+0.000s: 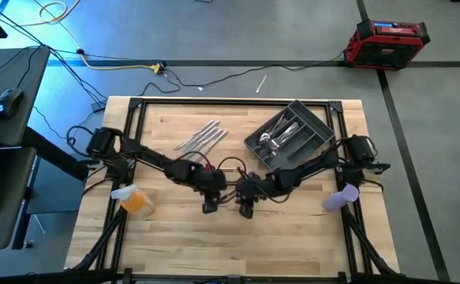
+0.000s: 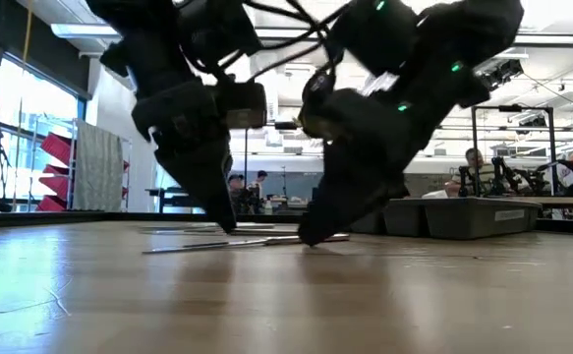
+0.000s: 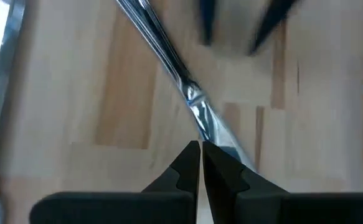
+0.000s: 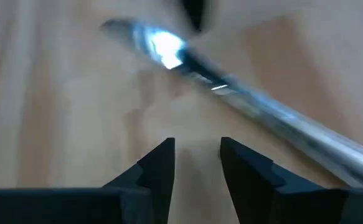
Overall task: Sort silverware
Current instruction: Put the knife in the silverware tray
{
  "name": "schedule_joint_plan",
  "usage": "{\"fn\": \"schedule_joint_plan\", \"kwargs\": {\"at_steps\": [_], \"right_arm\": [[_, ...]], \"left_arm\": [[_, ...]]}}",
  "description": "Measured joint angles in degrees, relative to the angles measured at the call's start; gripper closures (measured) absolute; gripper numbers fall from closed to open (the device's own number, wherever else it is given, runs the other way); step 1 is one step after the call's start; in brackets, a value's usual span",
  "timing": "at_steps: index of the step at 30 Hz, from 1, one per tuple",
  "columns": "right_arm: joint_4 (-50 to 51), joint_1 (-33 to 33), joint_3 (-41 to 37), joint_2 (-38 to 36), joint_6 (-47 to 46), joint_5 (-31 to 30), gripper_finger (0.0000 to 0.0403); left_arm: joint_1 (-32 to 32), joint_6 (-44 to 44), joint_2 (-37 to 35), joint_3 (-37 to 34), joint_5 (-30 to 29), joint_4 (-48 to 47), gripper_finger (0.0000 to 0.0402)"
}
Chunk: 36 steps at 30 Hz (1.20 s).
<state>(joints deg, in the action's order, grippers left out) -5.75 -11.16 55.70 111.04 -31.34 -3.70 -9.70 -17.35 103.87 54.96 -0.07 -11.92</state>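
One slim silver utensil lies flat on the wooden table between my two grippers. My left gripper points down, shut, with its tips at the utensil. My right gripper is open beside it, fingertips just short of the utensil and apart from it. Several more pieces of silverware lie loose on the table's far left part. The dark grey tray at the far right has silverware in its compartments. My left gripper has its shut fingertips at the utensil's blade end, coming from above. The utensil runs slanting past the tips and stays flat on the table. It is not pinched; whether it is pressed, I cannot tell.
An orange object stands near the left edge and a pale purple one near the right edge. The black frame rails run around the table top. People sit at benches in the room beyond.
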Motion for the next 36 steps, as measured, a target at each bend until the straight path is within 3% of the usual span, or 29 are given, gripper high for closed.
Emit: {"fn": "schedule_joint_plan", "kwargs": {"at_steps": [4,11,20,24,29,36], "right_arm": [[-1.26,3.07,0.12,1.29,-4.58,0.73,0.0285],[-9.85,4.48,0.07,3.72,-4.37,3.80,0.0285],[3.07,4.44,-0.11,-1.87,-4.27,6.41,0.0285],[6.17,4.55,0.11,-1.49,-4.13,10.76,0.0285],[0.05,4.38,0.11,1.38,-4.26,16.70,0.0275],[-8.49,4.10,-0.02,5.75,-7.06,20.12,0.0241]], "left_arm": [[-0.93,-2.61,2.19,0.15,0.19,2.00,0.0402],[-4.47,-3.54,1.87,-0.01,1.30,10.70,0.0401],[-5.04,-3.07,3.20,-0.02,-3.33,9.22,0.0401],[-4.72,-2.88,4.73,0.15,-4.58,9.80,0.0401],[-3.75,-2.40,7.70,0.23,-3.74,13.86,0.0401],[-2.72,-1.41,10.58,0.09,-1.93,19.92,0.0401]]}}
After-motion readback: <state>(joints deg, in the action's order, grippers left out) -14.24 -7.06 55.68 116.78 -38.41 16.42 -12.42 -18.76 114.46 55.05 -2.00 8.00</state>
